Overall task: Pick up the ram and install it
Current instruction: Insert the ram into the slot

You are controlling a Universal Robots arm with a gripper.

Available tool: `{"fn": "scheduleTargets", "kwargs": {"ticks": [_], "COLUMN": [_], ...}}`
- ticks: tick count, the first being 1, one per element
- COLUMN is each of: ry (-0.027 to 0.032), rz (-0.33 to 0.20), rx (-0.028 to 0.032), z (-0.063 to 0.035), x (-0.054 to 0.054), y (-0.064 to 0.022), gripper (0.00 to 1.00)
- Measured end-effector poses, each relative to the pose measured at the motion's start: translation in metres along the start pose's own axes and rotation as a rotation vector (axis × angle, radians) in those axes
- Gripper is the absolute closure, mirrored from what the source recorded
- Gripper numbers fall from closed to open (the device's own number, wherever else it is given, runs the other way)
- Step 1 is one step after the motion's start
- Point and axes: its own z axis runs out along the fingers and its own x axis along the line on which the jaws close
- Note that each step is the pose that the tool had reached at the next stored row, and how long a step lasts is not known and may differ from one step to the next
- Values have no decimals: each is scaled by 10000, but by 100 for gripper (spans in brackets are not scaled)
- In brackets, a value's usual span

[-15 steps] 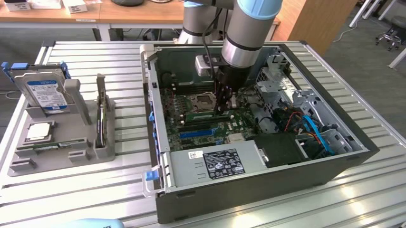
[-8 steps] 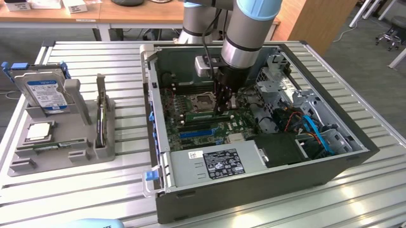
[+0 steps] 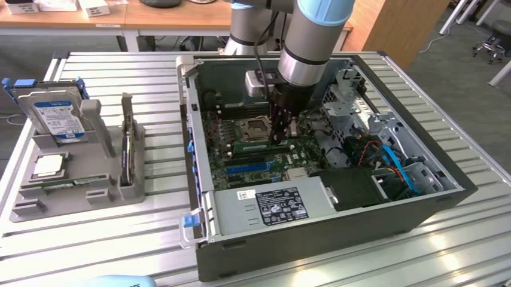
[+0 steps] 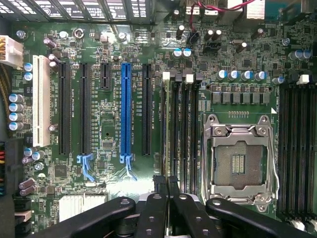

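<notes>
**Power supply point(image 3: 271, 206) up front, ram point(image 3: 255, 145) pinched at the memory slots**

Power supply, label up, sits at the near edge of the open case point(image 3: 319, 242). The case lies on its side on the slatted bench point(image 3: 119, 239), toward the exterior view's right edge.

Next in is the motherboard point(image 3: 239, 160), with the blue expansion slot point(image 4: 126, 114) among the black ones.

Mid-board, the fingers point(image 4: 156, 210) are pressed almost together, pinching the ram by its top edge. The ram stands on edge along the memory slot just beside the empty processor socket point(image 4: 237, 163), on the side toward the expansion slots. Can't tell if it's fully seated or if the end latches are closed.

The arm point(image 3: 307, 42) comes down into the case from the far side.

At the bench's exterior-view left edge there's a grey fixture point(image 3: 80, 206), well apart from the case. A processor chip point(image 3: 49, 165) lies flat in it, with a hard drive point(image 3: 57, 116) standing upright behind.

Wooden desks point(image 3: 119, 18) sit past the bench's far edge.
</notes>
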Motion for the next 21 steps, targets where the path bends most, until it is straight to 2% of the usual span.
{"fn": "scheduleTargets", "kwargs": {"ticks": [21], "ry": [1], "rz": [1], "rx": [-1], "z": [18], "x": [0], "y": [8], "gripper": [88]}}
